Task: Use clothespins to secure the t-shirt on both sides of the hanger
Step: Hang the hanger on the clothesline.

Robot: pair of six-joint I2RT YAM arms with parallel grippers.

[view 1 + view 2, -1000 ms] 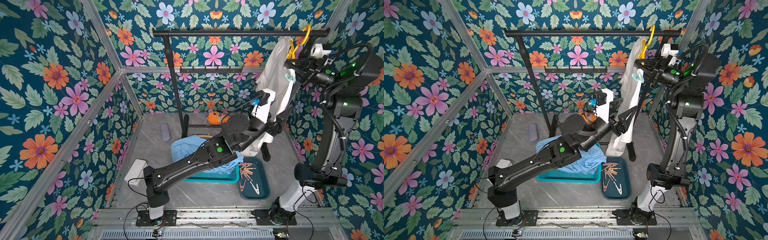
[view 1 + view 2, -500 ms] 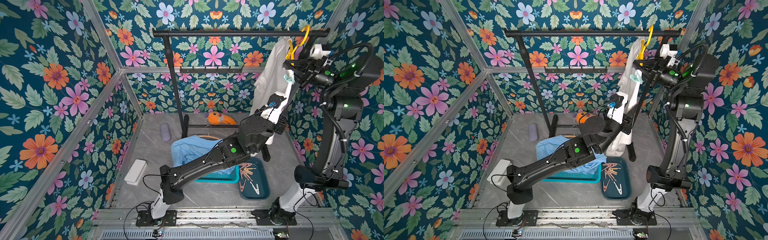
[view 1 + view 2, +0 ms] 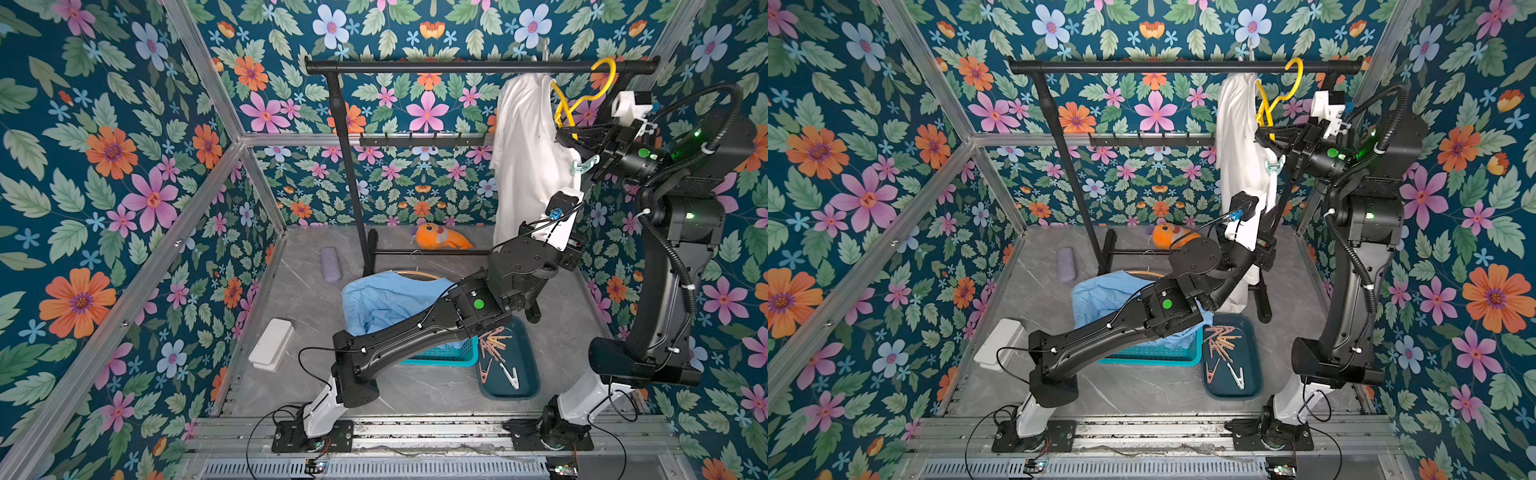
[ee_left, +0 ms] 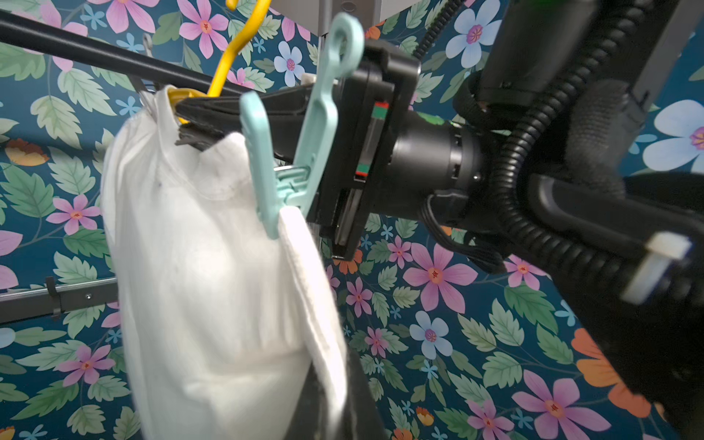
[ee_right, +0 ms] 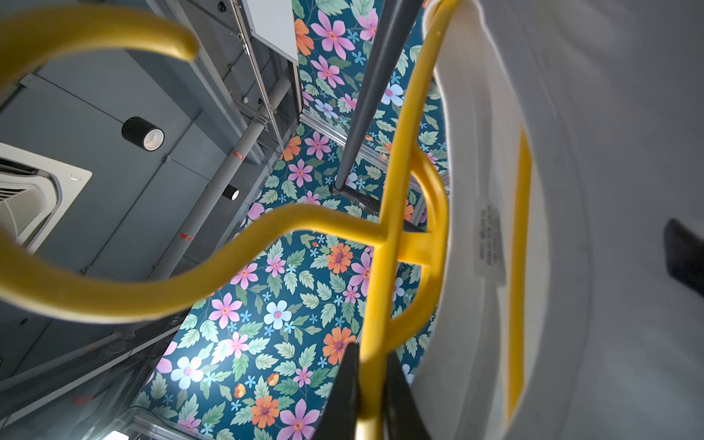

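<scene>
In both top views your white t-shirt hangs on the yellow hanger at the right end of the black rail. Your right gripper is clamped on the hanger just below its hook. A mint clothespin sits clipped on the shirt's shoulder just under that gripper. The other clothespins lie toward the far edge of the dark tray, beside the teal basket. Your left arm stretches toward the shirt's lower part, and its claw is hidden behind the wrist.

In the left wrist view the mint clothespin bites the shoulder fabric. The left gripper shows as a dark shape, jaws together. You cannot tell whether cloth is caught.

In the right wrist view the fingers press either side of the hanger's bar, with the t-shirt alongside.
</scene>
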